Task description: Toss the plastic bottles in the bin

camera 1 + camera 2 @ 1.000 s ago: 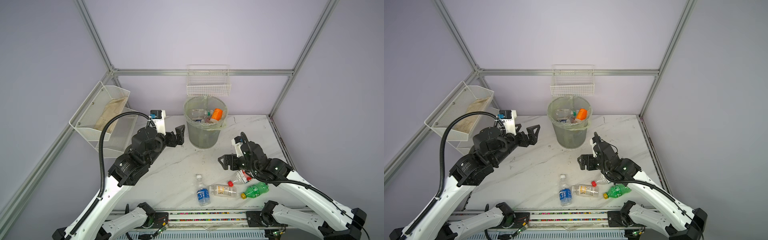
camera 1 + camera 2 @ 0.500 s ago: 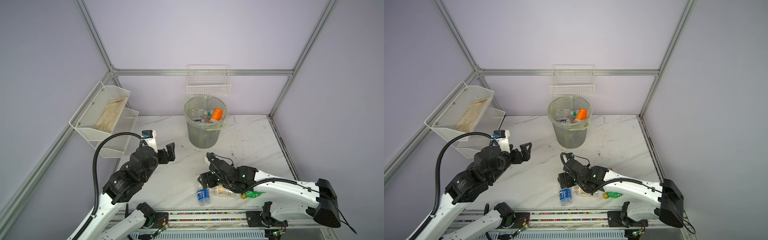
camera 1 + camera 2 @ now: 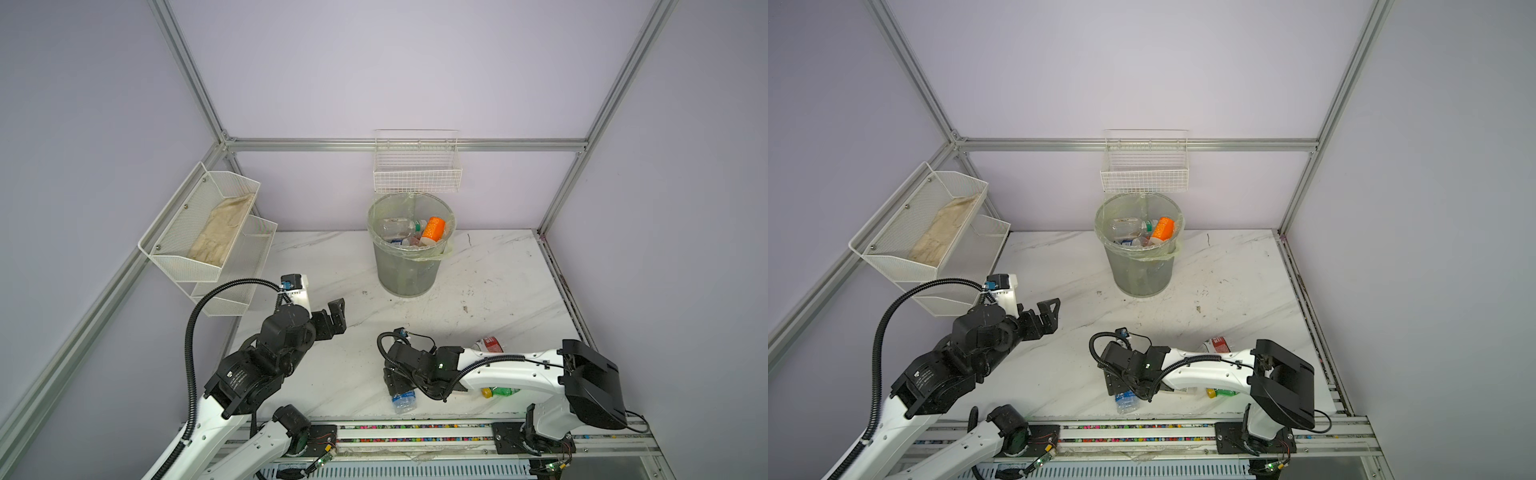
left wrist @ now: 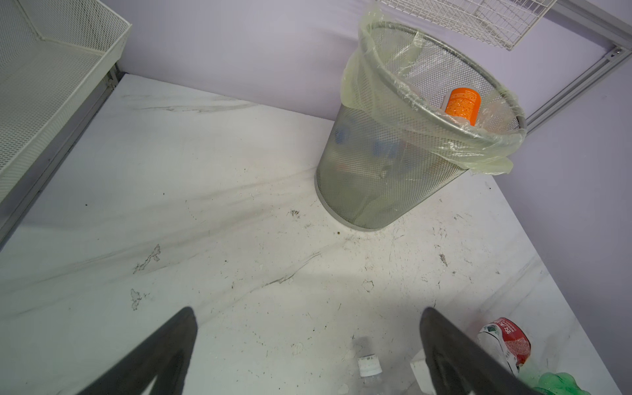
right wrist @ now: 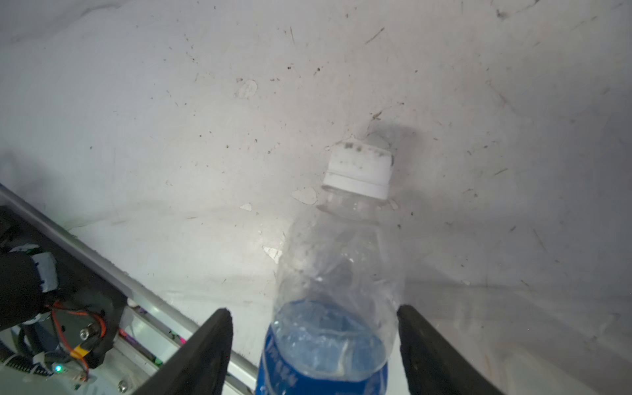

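Item, bin (image 3: 409, 270): we find it upright at the back of the table (image 3: 507, 274), under the basket (image 3: 417, 174), with several bottles inside and an orange bottle (image 3: 433, 227) uppermost. The left wrist view best shows its mesh wall and the bag folded over the rim. Item, blue bottle (image 3: 403, 401): lying at the table's front edge. Both top views show just its labelled end, the rest covered by the right arm, while the right wrist view gives us its clear neck and white cap. Item, right gripper (image 5: 313, 318): fingers set either side of that bottle's shoulder, one at the plastic, the other with a gap, so we list it as spread, not pinching. The top views hide its jaws. Item, left gripper (image 4: 307, 313): hovering over the table's left side, jaws wide apart. Item, red bottle (image 3: 490, 344) and green bottle (image 3: 500, 391): on the table behind and in front of the right arm. The left wrist view shows the red one crumpled. Item, trays (image 3: 183, 249) on the left wall, a cloth (image 3: 220, 232) in the upper one.
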You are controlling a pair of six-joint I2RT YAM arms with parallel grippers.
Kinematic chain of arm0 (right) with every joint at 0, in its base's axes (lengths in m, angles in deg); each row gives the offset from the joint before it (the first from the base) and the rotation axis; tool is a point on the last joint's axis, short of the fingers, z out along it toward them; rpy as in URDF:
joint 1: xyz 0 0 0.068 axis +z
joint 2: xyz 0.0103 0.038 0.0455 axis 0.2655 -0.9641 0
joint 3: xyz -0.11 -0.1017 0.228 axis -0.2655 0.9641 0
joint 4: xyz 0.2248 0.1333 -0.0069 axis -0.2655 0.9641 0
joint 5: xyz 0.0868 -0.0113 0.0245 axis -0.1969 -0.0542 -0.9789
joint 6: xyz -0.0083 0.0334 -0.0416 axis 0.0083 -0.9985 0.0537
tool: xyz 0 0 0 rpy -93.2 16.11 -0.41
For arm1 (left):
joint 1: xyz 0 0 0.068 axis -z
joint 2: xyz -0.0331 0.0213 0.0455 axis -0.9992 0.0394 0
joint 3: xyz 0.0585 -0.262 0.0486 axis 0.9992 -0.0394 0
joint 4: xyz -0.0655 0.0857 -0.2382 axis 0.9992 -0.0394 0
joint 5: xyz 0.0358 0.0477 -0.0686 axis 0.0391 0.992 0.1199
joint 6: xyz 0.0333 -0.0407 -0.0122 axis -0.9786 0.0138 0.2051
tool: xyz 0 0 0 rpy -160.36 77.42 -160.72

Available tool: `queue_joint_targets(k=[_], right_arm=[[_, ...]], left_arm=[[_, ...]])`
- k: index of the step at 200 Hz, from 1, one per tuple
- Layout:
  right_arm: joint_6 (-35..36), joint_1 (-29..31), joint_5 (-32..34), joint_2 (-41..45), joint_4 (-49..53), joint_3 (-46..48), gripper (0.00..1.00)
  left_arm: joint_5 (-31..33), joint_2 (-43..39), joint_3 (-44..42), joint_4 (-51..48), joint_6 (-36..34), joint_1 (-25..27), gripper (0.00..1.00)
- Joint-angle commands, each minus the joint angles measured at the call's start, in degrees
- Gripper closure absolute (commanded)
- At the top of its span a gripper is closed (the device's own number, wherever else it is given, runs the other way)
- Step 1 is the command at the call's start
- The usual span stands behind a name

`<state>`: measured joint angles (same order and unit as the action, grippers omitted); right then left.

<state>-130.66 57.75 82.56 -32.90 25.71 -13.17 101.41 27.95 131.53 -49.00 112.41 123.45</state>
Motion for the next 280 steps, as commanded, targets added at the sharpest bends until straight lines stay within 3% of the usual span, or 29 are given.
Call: queue_joint_targets(k=[1, 62, 125, 163, 193, 218, 249, 280], right_arm=[[-3.44, 0.41, 4.23, -3.0, 2.28, -2.39, 0.22], [-4.87, 0.5, 5.22, -8.69, 1.43, -3.17, 0.23], [-5.47, 0.49, 5.06, -11.17, -0.75, -5.29, 0.5], [-1.19, 0.11, 8.2, -8.14, 0.15, -11.65, 0.62], [6.11, -0.36, 13.13, -4.72, 5.56, -25.95, 0.64], [16.54, -3.7, 17.82, -3.39, 8.37, -40.25, 0.64], [26.42, -15.61, 13.78, -6.65, 8.84, -58.37, 0.66], [30.5, -24.34, 8.29, -18.21, 12.04, -78.21, 0.66]], left_arm=[[0.29, -1.79, -2.54, -0.68, 1.77, 0.09, 0.0], [0.66, -3.39, -2.85, -2.43, 2.01, 0.07, 0.0], [1.27, -4.67, -3.02, -3.31, 2.04, 0.07, 0.0], [1.54, -5.35, -2.67, -3.94, 1.82, 0.07, 0.0], [0.3, -5.85, -2.41, -3.97, 1.35, 0.07, 0.0], [-2.83, -6.22, -2.8, -3.92, 1.64, 0.13, 0.0], [-6.77, -7.69, -4.78, -4.03, 4.37, 0.24, 0.0], [-8.67, -11.08, -7.54, -4.11, 7.77, 0.33, 0.0]])
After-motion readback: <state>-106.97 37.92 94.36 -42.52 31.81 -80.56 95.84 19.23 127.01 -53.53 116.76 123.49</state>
